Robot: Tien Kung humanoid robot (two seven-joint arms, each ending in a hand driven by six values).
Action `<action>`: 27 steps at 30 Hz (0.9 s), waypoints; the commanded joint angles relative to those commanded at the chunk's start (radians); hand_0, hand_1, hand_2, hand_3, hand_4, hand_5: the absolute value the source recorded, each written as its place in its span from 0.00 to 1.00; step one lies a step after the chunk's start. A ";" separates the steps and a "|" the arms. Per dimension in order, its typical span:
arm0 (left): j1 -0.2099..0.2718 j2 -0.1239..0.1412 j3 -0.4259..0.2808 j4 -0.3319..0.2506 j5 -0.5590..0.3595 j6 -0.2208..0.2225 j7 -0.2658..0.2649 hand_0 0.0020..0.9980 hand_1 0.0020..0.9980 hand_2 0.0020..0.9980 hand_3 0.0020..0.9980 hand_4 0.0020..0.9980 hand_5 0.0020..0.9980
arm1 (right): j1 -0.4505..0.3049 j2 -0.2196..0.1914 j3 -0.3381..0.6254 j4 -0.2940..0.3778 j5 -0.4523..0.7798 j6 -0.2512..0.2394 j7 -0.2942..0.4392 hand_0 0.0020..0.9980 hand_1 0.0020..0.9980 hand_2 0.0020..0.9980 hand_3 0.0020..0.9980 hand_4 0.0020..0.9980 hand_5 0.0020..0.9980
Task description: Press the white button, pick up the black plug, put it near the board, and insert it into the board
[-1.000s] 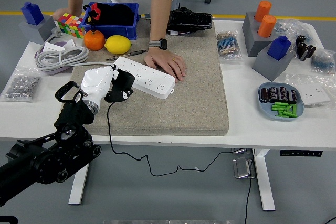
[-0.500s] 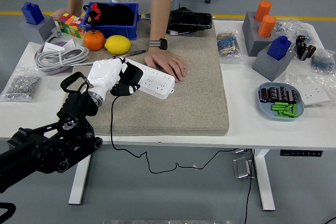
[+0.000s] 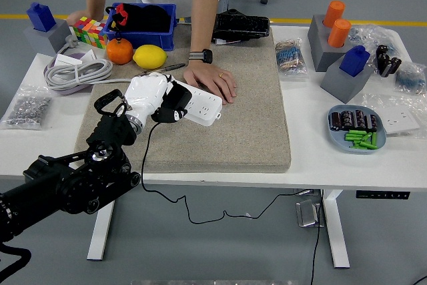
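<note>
Black plug (image 3: pixel 175 103) held in the white fingers (image 3: pixel 148 91) of the left hand (image 3: pixel 152 96), curled shut round it, cord (image 3: pixel 148 165) trailing down off the mat's near edge and under the table. Carried low over the left part of the white power strip (image 3: pixel 195 101), just above its sockets, apparently touching or nearly so; cannot tell whether any prong has entered. Lying slantwise on the tan mat (image 3: pixel 233 125), that strip, with its right part pinned by a person's hand (image 3: pixel 213 79) resting flat beside and against it. Other hand of the person set down far left by the coloured cube (image 3: pixel 90 31). No right arm of the robot anywhere in view.

Judged to be the insertion step: plug picked up and brought to the board, not yet seated. Needs next a squaring of the prongs to one socket, then a straight push downward, firm but short, with the wrist kept from twisting so as not to skate the strip across the mat. Worth minding the cord, free to tug sideways on the plug. Out of the work: orange (image 3: pixel 120 51), lemon (image 3: pixel 150 56), blue bin (image 3: pixel 140 25) at the mat's back left, and off the mat, coiled grey cable (image 3: pixel 77 73).
</note>
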 joint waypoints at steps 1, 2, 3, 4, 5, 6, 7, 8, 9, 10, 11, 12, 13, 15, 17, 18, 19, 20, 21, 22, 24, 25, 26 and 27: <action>-0.005 -0.004 0.005 0.010 -0.002 0.000 -0.001 0.16 0.20 0.21 0.55 0.66 0.00 | 0.000 0.000 -0.001 0.000 0.000 0.000 0.000 0.74 0.62 0.58 0.59 0.65 0.35; -0.009 -0.006 0.009 0.018 -0.004 0.001 -0.001 0.16 0.20 0.21 0.55 0.66 0.00 | 0.001 0.000 -0.001 0.000 0.000 0.000 0.000 0.74 0.62 0.58 0.59 0.65 0.35; -0.013 -0.008 0.013 0.024 -0.005 0.001 -0.002 0.16 0.20 0.21 0.55 0.66 0.00 | 0.001 -0.001 -0.001 0.000 0.000 0.000 0.000 0.74 0.62 0.58 0.59 0.65 0.35; -0.018 -0.011 0.017 0.033 -0.006 0.001 -0.002 0.16 0.20 0.21 0.55 0.66 0.00 | 0.002 -0.001 -0.001 0.000 0.001 0.000 0.000 0.74 0.62 0.58 0.59 0.65 0.35; -0.023 -0.014 0.022 0.042 -0.008 0.000 -0.002 0.16 0.20 0.21 0.55 0.66 0.00 | 0.002 -0.001 0.000 0.000 0.001 0.000 0.000 0.74 0.62 0.58 0.59 0.65 0.35; -0.025 -0.015 0.025 0.048 -0.010 0.001 -0.002 0.16 0.20 0.21 0.55 0.66 0.00 | 0.003 -0.001 0.000 0.000 0.001 0.000 0.000 0.74 0.62 0.58 0.59 0.65 0.35; -0.032 -0.019 0.032 0.063 -0.015 0.002 -0.004 0.16 0.20 0.21 0.55 0.66 0.00 | 0.003 -0.001 0.001 0.001 0.001 0.000 0.000 0.74 0.62 0.58 0.59 0.65 0.35; -0.034 -0.020 0.035 0.069 -0.016 0.002 -0.005 0.16 0.20 0.21 0.55 0.66 0.00 | 0.004 -0.001 0.002 0.001 0.001 0.000 0.000 0.74 0.62 0.58 0.59 0.65 0.35; -0.037 -0.022 0.039 0.079 -0.019 0.003 -0.006 0.16 0.20 0.21 0.55 0.66 0.00 | 0.004 -0.001 0.003 0.000 0.001 0.000 0.000 0.74 0.62 0.58 0.59 0.65 0.35; -0.040 -0.024 0.042 0.087 -0.020 0.004 -0.006 0.16 0.20 0.21 0.55 0.66 0.00 | 0.004 -0.002 0.003 0.000 0.001 0.000 0.000 0.74 0.62 0.58 0.59 0.65 0.35; -0.042 -0.026 0.044 0.094 -0.021 0.004 -0.006 0.16 0.20 0.21 0.55 0.66 0.00 | 0.004 -0.002 0.003 0.000 0.002 0.000 0.000 0.74 0.62 0.58 0.59 0.65 0.35; -0.044 -0.027 0.047 0.102 -0.025 0.005 -0.008 0.16 0.20 0.21 0.55 0.66 0.00 | 0.004 -0.002 0.003 0.000 0.002 0.000 0.000 0.74 0.62 0.58 0.59 0.65 0.35; -0.045 -0.028 0.049 0.107 -0.028 0.006 -0.010 0.15 0.20 0.21 0.55 0.66 0.00 | 0.005 -0.003 0.003 0.000 0.002 0.000 0.000 0.74 0.61 0.58 0.59 0.65 0.35; -0.049 -0.031 0.057 0.122 -0.034 0.009 -0.012 0.15 0.20 0.21 0.55 0.66 0.00 | 0.005 -0.003 0.002 0.000 0.002 0.000 0.000 0.74 0.61 0.58 0.59 0.65 0.35; -0.051 -0.034 0.064 0.133 -0.038 0.010 -0.013 0.15 0.20 0.21 0.55 0.66 0.00 | 0.005 -0.003 0.002 0.000 0.003 0.000 0.000 0.74 0.61 0.58 0.59 0.65 0.35; -0.052 -0.035 0.068 0.140 -0.041 0.011 -0.014 0.15 0.20 0.21 0.55 0.66 0.00 | 0.005 -0.002 0.002 0.000 0.003 0.000 0.000 0.74 0.61 0.58 0.59 0.65 0.35; -0.053 -0.036 0.070 0.145 -0.043 0.012 -0.015 0.15 0.20 0.21 0.55 0.67 0.00 | 0.005 -0.002 0.001 0.001 0.003 0.000 0.000 0.74 0.61 0.58 0.59 0.65 0.34; -0.053 -0.038 0.073 0.149 -0.046 0.015 -0.018 0.15 0.20 0.21 0.55 0.67 0.00 | 0.005 -0.002 0.001 0.001 0.003 0.000 0.001 0.74 0.61 0.58 0.59 0.65 0.34; -0.054 -0.040 0.076 0.155 -0.048 0.018 -0.021 0.15 0.20 0.21 0.55 0.67 0.00 | 0.005 -0.002 0.000 0.001 0.003 0.000 0.001 0.74 0.61 0.58 0.59 0.65 0.34; -0.054 -0.042 0.079 0.160 -0.049 0.022 -0.023 0.15 0.20 0.21 0.55 0.67 0.00 | 0.005 -0.002 0.000 0.001 0.004 0.000 0.001 0.74 0.61 0.58 0.59 0.65 0.34; -0.056 -0.047 0.086 0.171 -0.044 0.032 -0.023 0.15 0.20 0.21 0.55 0.67 0.00 | 0.005 -0.002 -0.001 0.002 0.004 0.000 0.001 0.74 0.61 0.58 0.59 0.65 0.34; -0.057 -0.048 0.088 0.175 -0.045 0.033 -0.023 0.15 0.20 0.21 0.55 0.67 0.00 | 0.005 -0.002 -0.002 0.002 0.004 0.000 0.001 0.74 0.61 0.58 0.59 0.65 0.34; -0.059 -0.049 0.091 0.179 -0.047 0.036 -0.024 0.15 0.20 0.21 0.55 0.67 0.00 | 0.006 -0.002 -0.003 0.002 0.004 0.000 0.001 0.74 0.61 0.58 0.59 0.65 0.34; -0.061 -0.051 0.094 0.182 -0.048 0.038 -0.024 0.15 0.20 0.21 0.55 0.67 0.00 | 0.006 -0.003 -0.003 0.002 0.005 0.000 0.001 0.74 0.61 0.58 0.59 0.65 0.34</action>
